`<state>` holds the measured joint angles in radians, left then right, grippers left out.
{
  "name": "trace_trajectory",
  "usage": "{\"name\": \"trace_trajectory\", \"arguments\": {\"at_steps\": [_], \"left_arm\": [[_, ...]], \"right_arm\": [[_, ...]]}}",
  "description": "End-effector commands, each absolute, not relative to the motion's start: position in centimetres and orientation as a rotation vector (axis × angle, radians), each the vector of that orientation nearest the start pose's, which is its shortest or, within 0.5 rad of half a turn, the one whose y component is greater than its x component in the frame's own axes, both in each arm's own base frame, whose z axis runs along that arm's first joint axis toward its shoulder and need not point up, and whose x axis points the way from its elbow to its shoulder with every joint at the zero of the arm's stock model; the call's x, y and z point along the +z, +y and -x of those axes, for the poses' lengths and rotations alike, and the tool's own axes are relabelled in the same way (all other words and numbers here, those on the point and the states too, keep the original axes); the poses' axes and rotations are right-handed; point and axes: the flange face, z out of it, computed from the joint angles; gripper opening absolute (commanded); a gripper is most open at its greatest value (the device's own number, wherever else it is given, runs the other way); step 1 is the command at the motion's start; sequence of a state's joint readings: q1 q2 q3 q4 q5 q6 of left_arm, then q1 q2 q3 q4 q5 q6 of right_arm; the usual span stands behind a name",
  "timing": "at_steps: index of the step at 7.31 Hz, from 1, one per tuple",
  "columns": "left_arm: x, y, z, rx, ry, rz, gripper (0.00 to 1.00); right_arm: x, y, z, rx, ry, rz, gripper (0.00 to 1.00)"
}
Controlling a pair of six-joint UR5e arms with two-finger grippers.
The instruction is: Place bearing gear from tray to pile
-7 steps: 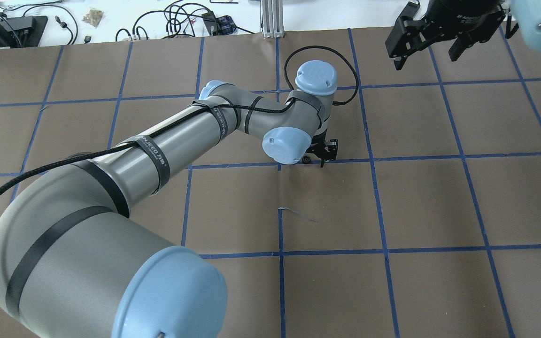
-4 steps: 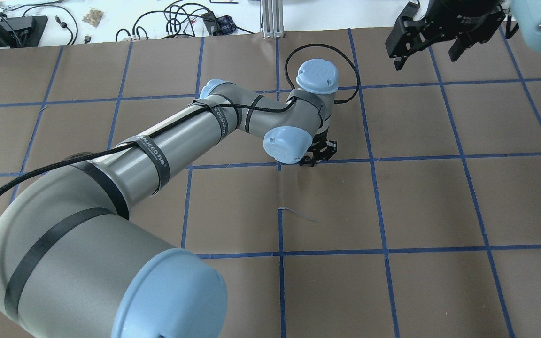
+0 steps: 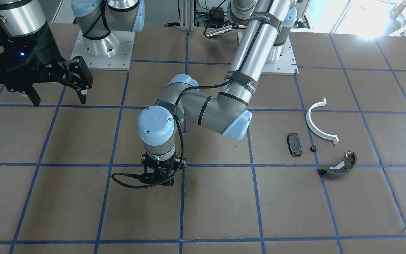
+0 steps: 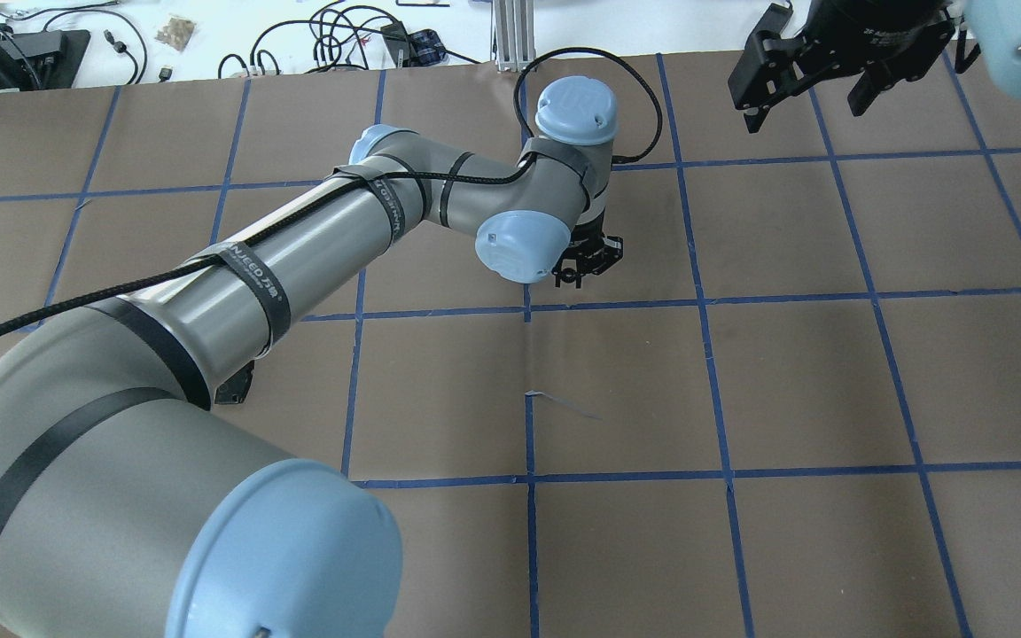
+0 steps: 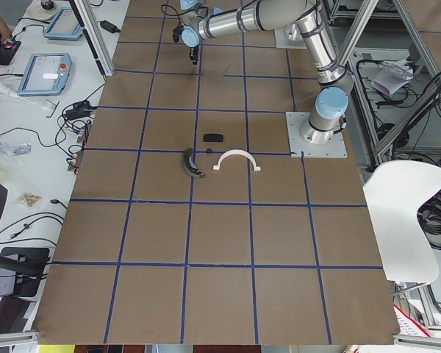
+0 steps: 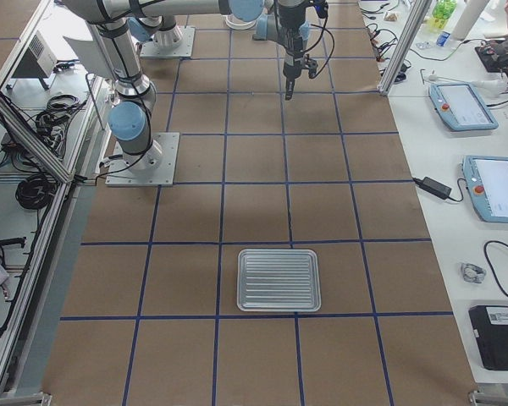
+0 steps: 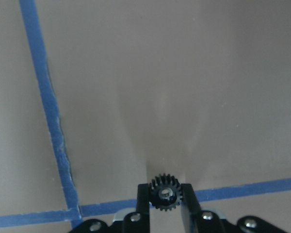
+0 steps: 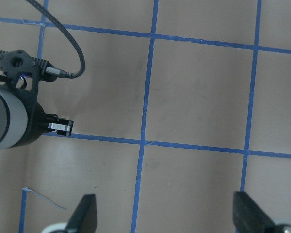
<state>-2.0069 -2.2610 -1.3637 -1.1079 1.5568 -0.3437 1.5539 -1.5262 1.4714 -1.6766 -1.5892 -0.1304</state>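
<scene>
Left gripper is clamped on the bearing gear. The little black toothed wheel sits pinched between the two fingers, teeth showing on either side. Below it there's brown table paper and a blue tape line, and the gear is clear of the surface. From across the table, the left gripper points straight down near a tape crossing, mid-table.

Off toward the robot's left sits the pile, well apart from the gripper: a white half-ring, a black pad beside it, and an olive brake shoe with its metal end up, none of them touching.

Right gripper hangs above the table with its jaws spread wide and nothing between them. The tray lies flat out at the robot's right end of the table, far from both grippers.
</scene>
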Motion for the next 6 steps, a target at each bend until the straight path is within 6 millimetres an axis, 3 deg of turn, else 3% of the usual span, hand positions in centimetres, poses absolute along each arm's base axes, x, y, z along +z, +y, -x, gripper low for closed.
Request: {"name": "trace_trajectory", "arguments": {"at_steps": [1, 4, 6], "left_arm": [[23.2, -61.4, 36.9, 0.07, 3.137, -0.101, 0.0], [28.0, -63.5, 26.8, 0.156, 3.124, -0.196, 0.0], [29.6, -63.2, 19.0, 0.216, 3.097, -0.329, 0.0]], "right_arm": [[52.6, -52.7, -12.3, -0.252, 3.157, 0.177, 1.0], [52.6, -52.6, -12.3, -0.252, 3.157, 0.177, 1.0], [52.6, -52.6, -12.3, -0.252, 3.157, 0.177, 1.0]]}}
